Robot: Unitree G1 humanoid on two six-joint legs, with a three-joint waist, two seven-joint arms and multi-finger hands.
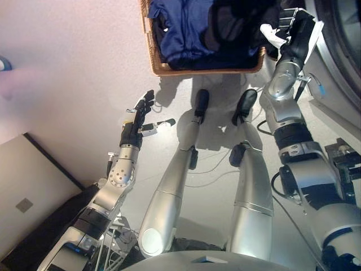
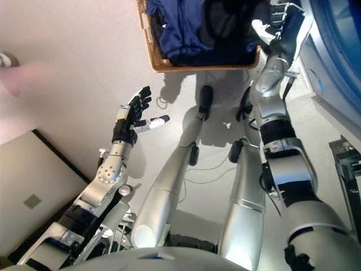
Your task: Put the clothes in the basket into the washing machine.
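A wicker basket (image 1: 161, 66) stands on the floor at the top centre. It holds blue clothes (image 1: 180, 28) and dark clothes (image 1: 237, 25). My right hand (image 1: 290, 28) is at the basket's right rim, beside the dark clothes, with its fingers closed and its white-tipped thumb pointing at the pile; it holds nothing. My left hand (image 1: 140, 117) is open and empty over the floor, below and left of the basket. The washing machine (image 1: 338, 45) shows at the upper right, just right of my right hand; its round front is cut off by the view's edge.
A pale flat panel with a dark edge (image 1: 28, 197) lies on the floor at the lower left. A dark frame part (image 1: 344, 155) stands at the right edge below the machine. Pale floor (image 1: 67, 68) stretches left of the basket.
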